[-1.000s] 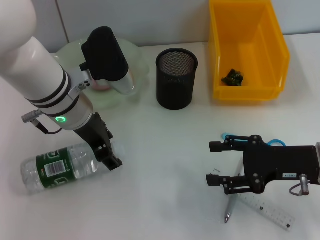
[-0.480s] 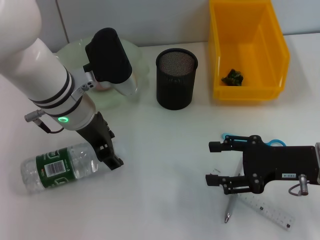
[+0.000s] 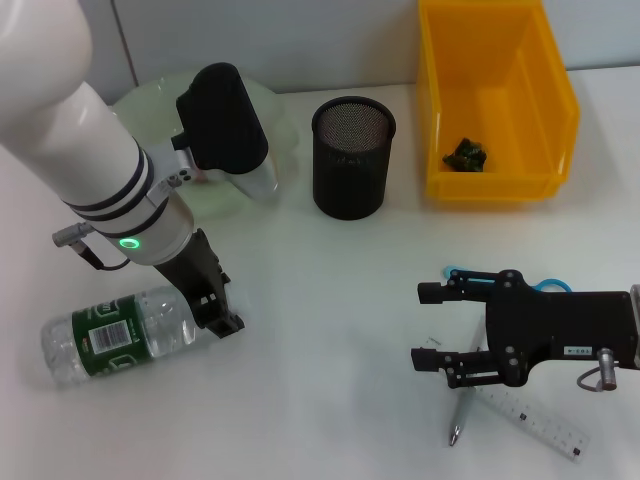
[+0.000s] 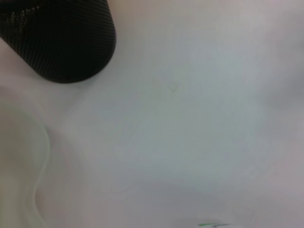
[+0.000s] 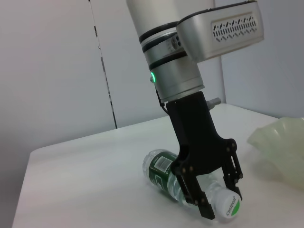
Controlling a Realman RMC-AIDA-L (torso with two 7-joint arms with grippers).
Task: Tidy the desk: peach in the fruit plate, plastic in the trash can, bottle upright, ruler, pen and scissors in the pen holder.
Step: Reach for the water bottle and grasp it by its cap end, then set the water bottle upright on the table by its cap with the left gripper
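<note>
At the far left of the desk (image 3: 320, 330) a clear water bottle (image 3: 115, 335) with a green label lay on its side, its capped neck pointing toward the middle. The left gripper (image 3: 228, 322) was down at that neck; in the right wrist view its fingers (image 5: 199, 204) straddled the neck just behind the white cap (image 5: 229, 208), one on each side, still mostly open and only starting to close. Behind the left arm sat the pale green fruit plate (image 3: 265, 115), mostly hidden by the arm, with a small patch of something pinkish showing at the arm's edge. To its right stood the black mesh pen holder (image 3: 353, 158), upright, and further right the yellow bin (image 3: 495, 100) with a dark crumpled scrap (image 3: 466, 154) on its floor. Near the front right, the right gripper (image 3: 430, 325) hovered low with its fingers spread apart, holding nothing. Under and beside it lay a pen (image 3: 461, 412), a clear ruler (image 3: 535, 420) and blue-handled scissors (image 3: 462, 272), all partly covered by the gripper body.
</note>
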